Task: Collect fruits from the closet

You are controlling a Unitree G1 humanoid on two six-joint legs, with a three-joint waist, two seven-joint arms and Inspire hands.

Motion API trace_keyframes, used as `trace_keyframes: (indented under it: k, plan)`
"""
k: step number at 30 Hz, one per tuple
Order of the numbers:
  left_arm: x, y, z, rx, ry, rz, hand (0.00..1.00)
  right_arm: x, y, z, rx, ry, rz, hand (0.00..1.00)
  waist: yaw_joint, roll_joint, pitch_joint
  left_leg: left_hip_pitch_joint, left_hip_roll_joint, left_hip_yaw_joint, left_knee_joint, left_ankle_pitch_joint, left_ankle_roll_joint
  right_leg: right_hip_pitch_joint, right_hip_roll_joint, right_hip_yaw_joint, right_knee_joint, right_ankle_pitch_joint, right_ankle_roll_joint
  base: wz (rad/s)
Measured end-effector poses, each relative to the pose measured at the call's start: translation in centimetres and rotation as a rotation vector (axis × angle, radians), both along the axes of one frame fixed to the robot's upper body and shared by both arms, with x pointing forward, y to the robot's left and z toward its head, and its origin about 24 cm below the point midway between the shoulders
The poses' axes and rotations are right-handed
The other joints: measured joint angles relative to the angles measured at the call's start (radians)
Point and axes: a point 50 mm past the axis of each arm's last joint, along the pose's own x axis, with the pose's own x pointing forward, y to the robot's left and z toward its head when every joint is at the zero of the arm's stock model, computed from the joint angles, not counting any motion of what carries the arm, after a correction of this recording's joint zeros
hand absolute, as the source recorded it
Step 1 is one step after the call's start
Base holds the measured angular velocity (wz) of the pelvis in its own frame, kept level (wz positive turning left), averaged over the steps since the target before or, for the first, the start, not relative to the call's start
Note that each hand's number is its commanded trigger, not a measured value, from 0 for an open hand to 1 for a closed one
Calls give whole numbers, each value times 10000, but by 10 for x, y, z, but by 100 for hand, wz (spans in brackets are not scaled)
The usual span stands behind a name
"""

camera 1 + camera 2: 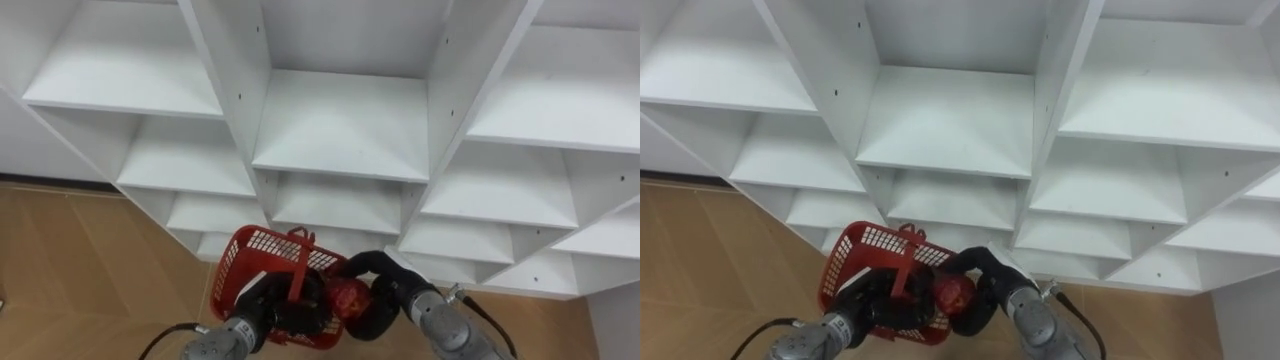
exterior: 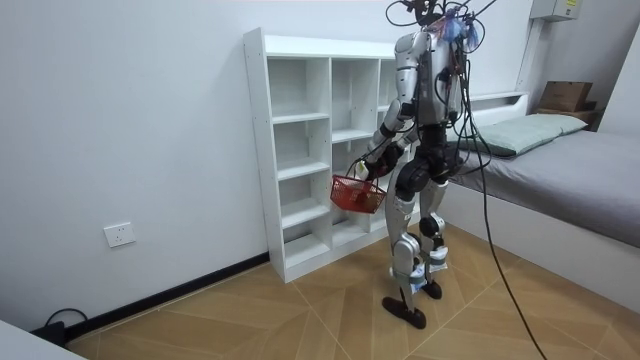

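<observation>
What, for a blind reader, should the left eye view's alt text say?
The right robot hand holds a round red fruit at the rim of a red plastic mesh basket carried by the left robot hand, before white closet shelves.

bed | pillow on bed | wall socket | wood floor

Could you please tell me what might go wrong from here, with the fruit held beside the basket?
1. The red fruit in the right hand appears to sit at the rim of the red basket, not clearly over its inside. Released now, it might glance off and drop to the wooden floor.
2. The basket hangs by its handle from the left hand, so a nudge from the right hand could swing or tilt it.
</observation>
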Motion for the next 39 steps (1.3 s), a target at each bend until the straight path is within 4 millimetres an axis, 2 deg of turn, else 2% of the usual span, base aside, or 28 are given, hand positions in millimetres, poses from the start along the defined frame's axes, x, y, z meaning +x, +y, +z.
trace_keyframes:
  k: [9,24,25,26,27,31,39]
  plan:
    - [2,-3,2,286,-318,-629,100,1,-1,-3,-120,160,-33,100,0,94,-6,-104,1,-5,64,0,0,-76,-6,-40,33,0,-1,0]
    - [5,-17,13,112,-1122,-1902,100,0,0,-7,-72,38,2,100,-11,96,-7,-148,4,-15,145,1,1,-64,-27,-85,35,-4,-2,1]
    - [5,-19,14,18,-1171,-2064,100,-1,1,-8,-54,82,24,81,-10,96,-7,-150,3,-15,145,1,1,-65,-28,-84,36,-4,-2,0]
    - [5,-20,15,-66,-1184,-2188,100,-1,2,-8,-51,104,77,51,-10,96,-7,-151,2,-14,144,1,2,-67,-29,-82,35,-4,-2,0]
    - [5,-20,15,-104,-1178,-2246,100,-1,2,-9,-41,112,99,0,-11,96,-7,-151,2,-15,144,1,2,-67,-29,-81,34,-4,-2,0]
    - [6,-27,16,-246,-1191,-2677,100,1,2,-9,-71,160,181,0,-13,93,-6,-151,-2,-30,135,1,1,-70,-28,-73,19,-4,-1,0]
    - [8,-27,17,-231,-1215,-2767,100,6,0,-9,-228,181,180,0,-15,79,0,-147,-8,-181,127,1,1,-66,-19,-68,28,-3,-4,0]
